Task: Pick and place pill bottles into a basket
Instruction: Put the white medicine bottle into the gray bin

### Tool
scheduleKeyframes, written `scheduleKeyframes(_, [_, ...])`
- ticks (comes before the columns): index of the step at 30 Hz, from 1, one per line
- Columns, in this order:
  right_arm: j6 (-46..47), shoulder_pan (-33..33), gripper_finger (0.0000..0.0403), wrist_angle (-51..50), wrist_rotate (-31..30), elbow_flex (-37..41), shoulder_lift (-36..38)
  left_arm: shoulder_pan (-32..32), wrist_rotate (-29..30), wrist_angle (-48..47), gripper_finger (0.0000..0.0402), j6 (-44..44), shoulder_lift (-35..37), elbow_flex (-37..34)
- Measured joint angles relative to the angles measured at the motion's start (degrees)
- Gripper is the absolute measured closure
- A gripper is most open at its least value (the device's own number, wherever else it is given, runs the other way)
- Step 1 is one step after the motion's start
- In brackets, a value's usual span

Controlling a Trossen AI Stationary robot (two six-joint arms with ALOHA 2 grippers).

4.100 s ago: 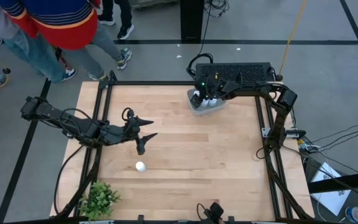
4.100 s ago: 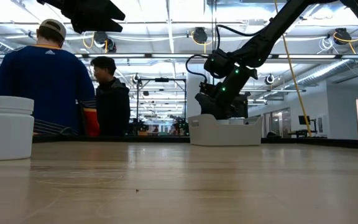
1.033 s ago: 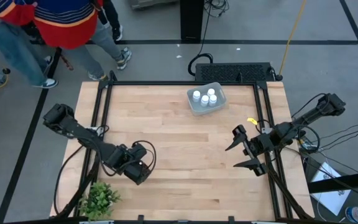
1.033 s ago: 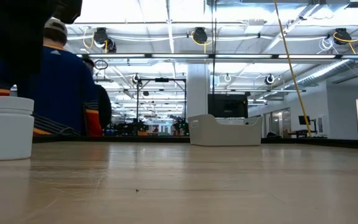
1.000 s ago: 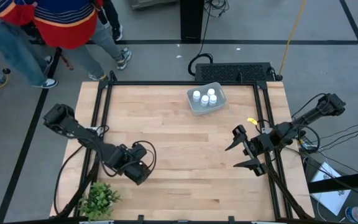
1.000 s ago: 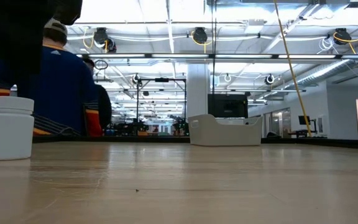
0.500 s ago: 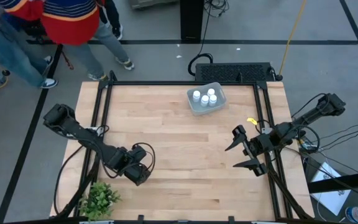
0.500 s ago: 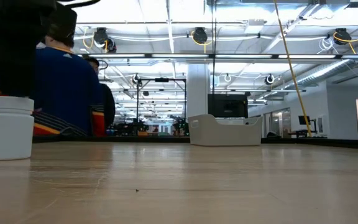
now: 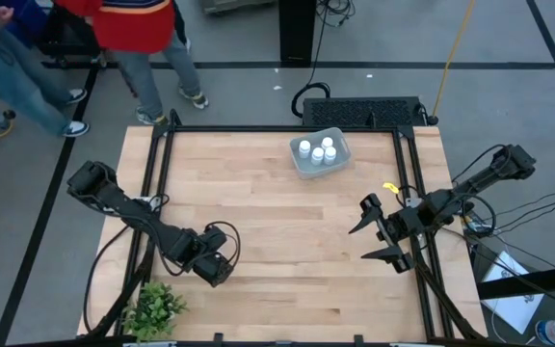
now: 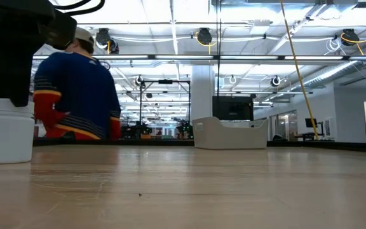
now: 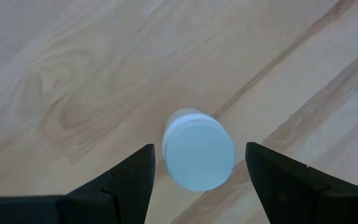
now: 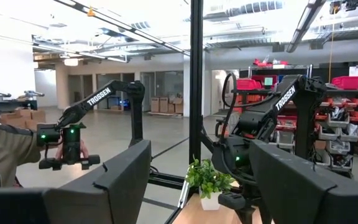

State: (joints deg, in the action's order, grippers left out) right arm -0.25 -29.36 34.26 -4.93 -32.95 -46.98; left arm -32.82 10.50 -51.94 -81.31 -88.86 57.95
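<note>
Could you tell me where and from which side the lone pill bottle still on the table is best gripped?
Grip the pill bottle across its round cap and upper body, coming straight down from above. It stands upright on the table, so the curved sides face outward, and the left gripper already hangs over it with open jaws either side of the cap, apparently wide enough to straddle it.

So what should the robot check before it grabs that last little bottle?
1. Left gripper over the pill bottle, a finger on each side: ok.
2. Fingers open, not touching the bottle: ok.
3. Bottle upright on the table, cap on top: ok.
4. Gripper low enough to close around the bottle's body: cannot tell.
5. Basket has room; four bottles show inside: ok.
6. Right gripper open and waiting at the right edge, out of the way: ok.
</note>
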Motion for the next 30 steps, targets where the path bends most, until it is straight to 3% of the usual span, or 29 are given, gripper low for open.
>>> scheduleKeyframes(26, [-0.55, 0.02, 0.0140, 0.17, 0.00, -0.02, -0.02, 0.00, -0.45, -0.22, 0.0145, 1.09, -2.91, 0.02])
scheduleKeyframes(30, [-0.55, 0.02, 0.0140, 0.17, 0.00, -0.02, -0.02, 0.00, -0.48, -0.08, 0.0162, 1.38, -2.91, 0.02])
